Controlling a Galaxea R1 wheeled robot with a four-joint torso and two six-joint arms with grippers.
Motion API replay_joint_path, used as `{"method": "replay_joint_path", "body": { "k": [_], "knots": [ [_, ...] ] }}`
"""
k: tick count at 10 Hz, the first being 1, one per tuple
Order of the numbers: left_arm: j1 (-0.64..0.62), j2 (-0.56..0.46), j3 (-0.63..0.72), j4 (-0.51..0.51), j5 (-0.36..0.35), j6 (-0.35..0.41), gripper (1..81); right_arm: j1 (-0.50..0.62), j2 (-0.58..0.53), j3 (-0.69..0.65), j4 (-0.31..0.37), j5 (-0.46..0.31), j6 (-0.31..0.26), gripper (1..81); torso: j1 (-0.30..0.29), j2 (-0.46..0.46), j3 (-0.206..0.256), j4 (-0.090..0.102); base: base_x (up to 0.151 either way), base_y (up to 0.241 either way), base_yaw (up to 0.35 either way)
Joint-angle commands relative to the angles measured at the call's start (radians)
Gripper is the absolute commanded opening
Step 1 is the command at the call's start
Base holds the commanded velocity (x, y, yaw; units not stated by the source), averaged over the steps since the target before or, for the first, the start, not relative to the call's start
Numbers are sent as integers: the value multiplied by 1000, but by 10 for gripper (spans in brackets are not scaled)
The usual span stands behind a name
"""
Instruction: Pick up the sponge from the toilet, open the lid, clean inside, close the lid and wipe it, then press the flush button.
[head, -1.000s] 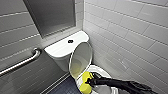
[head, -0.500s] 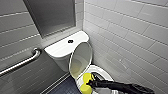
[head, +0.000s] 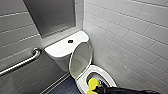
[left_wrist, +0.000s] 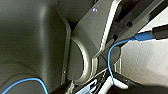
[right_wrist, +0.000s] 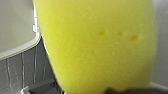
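Observation:
The white toilet (head: 101, 70) stands in the corner with its lid (head: 81, 58) raised against the tank (head: 60, 48). The small dark flush button (head: 70, 41) sits on the tank cover. The yellow sponge (head: 93, 83) is at the front of the open bowl, just inside the seat ring. My right gripper (head: 96, 89) is shut on it, at the end of the black arm that comes in from the lower right. In the right wrist view the sponge (right_wrist: 100, 45) looms very close, with a white curved toilet edge (right_wrist: 15, 35) beside it.
A metal grab bar (head: 22, 62) runs along the left tiled wall. A dark panel (head: 50, 15) hangs above the tank. White tiles (head: 130, 42) close in the right side, near the bowl. Dark floor (head: 62, 87) lies left of the toilet. The left wrist view holds robot parts and a blue cable (left_wrist: 111, 57).
The sponge and the right arm have shifted slightly at the front of the bowl. The lid stays up and nothing else has moved.

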Motion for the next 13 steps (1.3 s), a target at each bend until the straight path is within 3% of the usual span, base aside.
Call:
{"method": "replay_joint_path", "body": {
  "k": [1, 8, 13],
  "knots": [
    [22, -11, 18, 3, 10, 4, 811, 10, -147, 142, -16, -52, 0, 10, 0, 0, 0, 0, 0, 0, 0],
    [16, -17, 18, 3, 10, 2, 811, -143, -512, 392, -14, 90, -3, 10, 0, 0, 0, 0, 0, 0, 0],
    [16, -17, 18, 3, 9, 4, 811, -231, -626, 444, -14, 121, -4, 10, 0, 0, 0, 0, 0, 0, 0]
  ]
}}
